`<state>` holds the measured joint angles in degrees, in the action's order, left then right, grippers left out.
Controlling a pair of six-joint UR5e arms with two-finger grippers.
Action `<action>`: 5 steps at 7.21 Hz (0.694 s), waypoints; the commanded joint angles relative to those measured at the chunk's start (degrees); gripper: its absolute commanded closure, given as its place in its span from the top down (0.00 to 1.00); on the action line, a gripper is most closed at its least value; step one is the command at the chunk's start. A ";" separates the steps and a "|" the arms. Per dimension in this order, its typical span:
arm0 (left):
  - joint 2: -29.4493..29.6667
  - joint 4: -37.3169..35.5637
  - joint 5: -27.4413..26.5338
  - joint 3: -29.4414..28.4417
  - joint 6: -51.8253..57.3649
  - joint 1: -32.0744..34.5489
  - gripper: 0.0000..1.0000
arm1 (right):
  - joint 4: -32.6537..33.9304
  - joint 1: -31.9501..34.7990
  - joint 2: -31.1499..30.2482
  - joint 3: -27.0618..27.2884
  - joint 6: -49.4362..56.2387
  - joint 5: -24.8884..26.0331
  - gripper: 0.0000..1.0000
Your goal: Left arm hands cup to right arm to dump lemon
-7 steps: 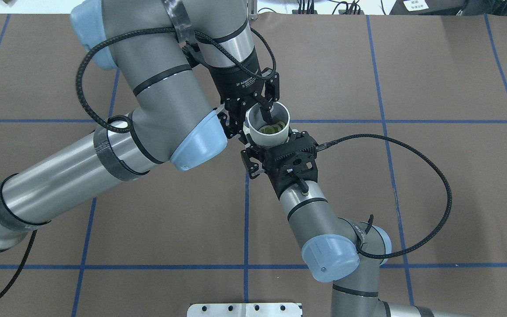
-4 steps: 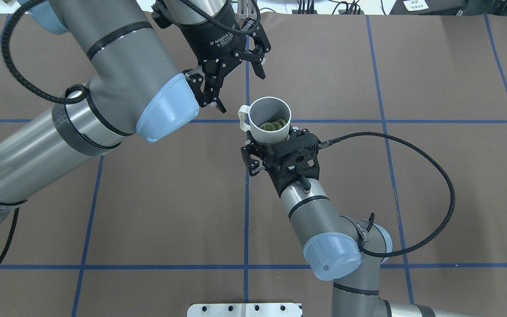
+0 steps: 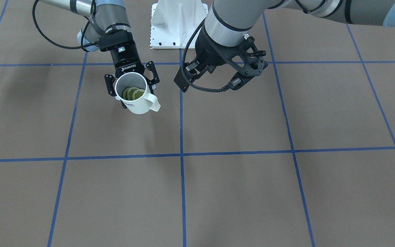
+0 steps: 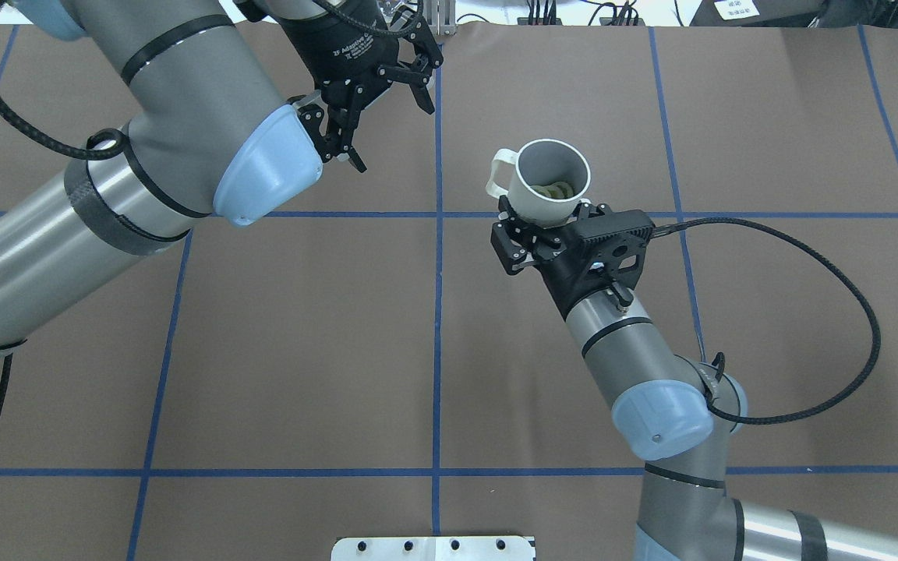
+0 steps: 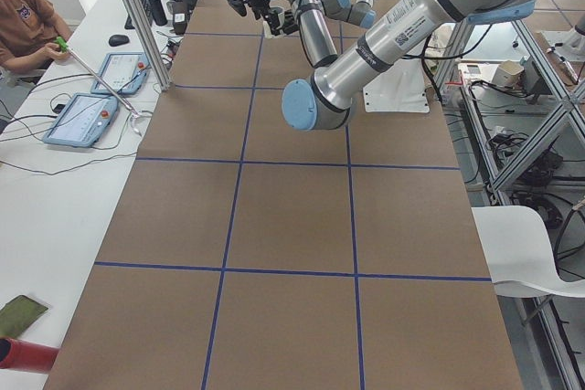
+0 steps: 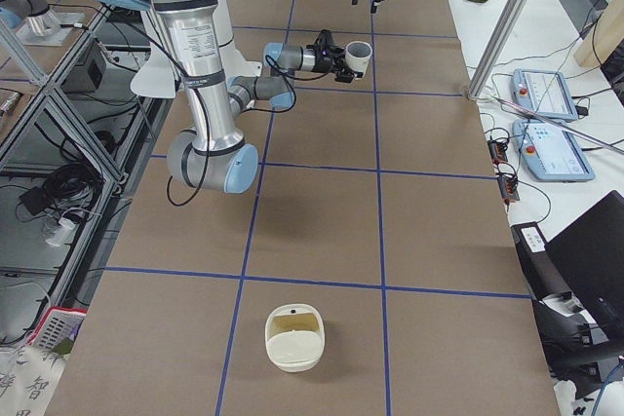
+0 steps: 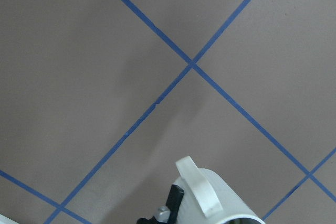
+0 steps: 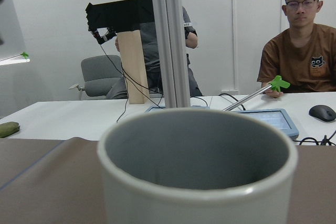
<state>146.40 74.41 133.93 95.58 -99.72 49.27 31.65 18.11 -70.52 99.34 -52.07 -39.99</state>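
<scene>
The white cup stands upright above the table, handle toward my left arm. My right gripper is shut on its lower body. The yellow-green lemon lies inside the cup and also shows in the front view, where the cup sits in the right gripper. My left gripper is open and empty, apart from the cup to the right of it. The left wrist view shows the cup's handle from above. The right wrist view shows the cup's rim close up, with the lemon hidden.
Blue tape lines grid the brown table. The white base plate sits at the near edge. A white bowl stands near the table's end on my right. Operators sit by tablets beyond the far edge.
My left gripper let go of the cup's rim, opened and drew back up and to the left. My right gripper carried the cup to the right and a little farther away.
</scene>
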 commanded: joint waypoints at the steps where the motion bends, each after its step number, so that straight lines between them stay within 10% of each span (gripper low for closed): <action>1: -0.59 0.03 -0.51 -0.22 1.18 -0.23 1.00 | -13.54 2.37 -10.89 1.03 -2.06 -0.09 0.35; 5: -0.50 0.12 -1.74 -0.66 1.37 -0.93 1.00 | -25.04 18.05 -27.10 0.33 -0.92 -20.33 0.52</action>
<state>145.83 74.50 132.51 95.06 -98.37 48.67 9.79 30.09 -93.21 100.06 -53.09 -52.38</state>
